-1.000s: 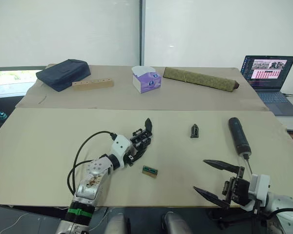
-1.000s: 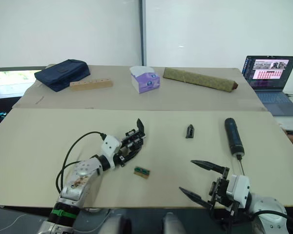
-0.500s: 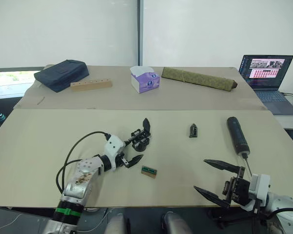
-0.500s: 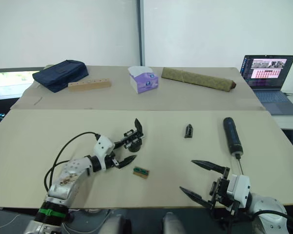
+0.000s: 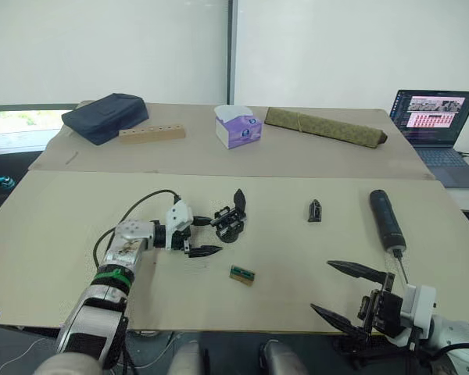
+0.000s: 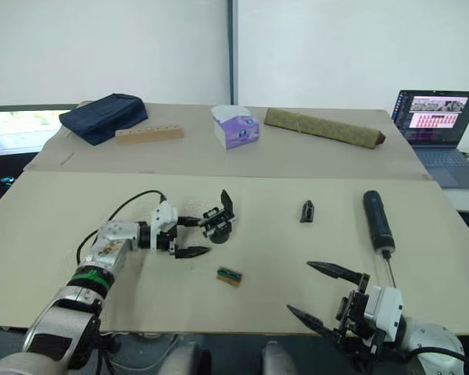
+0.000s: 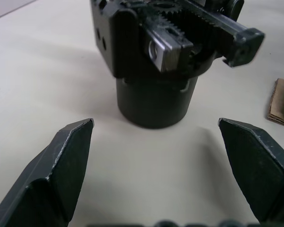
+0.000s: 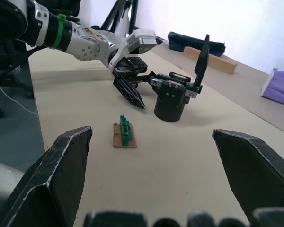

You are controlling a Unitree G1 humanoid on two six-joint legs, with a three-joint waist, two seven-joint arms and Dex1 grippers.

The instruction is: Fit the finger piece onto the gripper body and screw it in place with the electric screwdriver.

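The gripper body (image 5: 231, 223) stands upright on its round base at the table's middle, its black prong pointing up. My left gripper (image 5: 209, 236) is open and points at the gripper body (image 7: 154, 97) from the left; its fingertips (image 7: 80, 132) stop just short of the base, holding nothing. The finger piece (image 5: 314, 210) lies alone further right. The electric screwdriver (image 5: 384, 219) lies at the right, its thin bit toward me. My right gripper (image 5: 334, 293) hovers open and empty near the front edge, below the screwdriver's bit. The gripper body (image 8: 173, 101) also shows in the right wrist view.
A small green-and-brown block (image 5: 241, 274) lies near the front, right of my left gripper. Along the back stand a navy bag (image 5: 103, 117), a wooden block with holes (image 5: 151, 133), a tissue box (image 5: 237, 126) and an olive fabric roll (image 5: 324, 126). A laptop (image 5: 434, 117) sits far right.
My left gripper has opened, come off the gripper body and drawn back to the left; the body now stands free on the table. The right gripper has barely moved.
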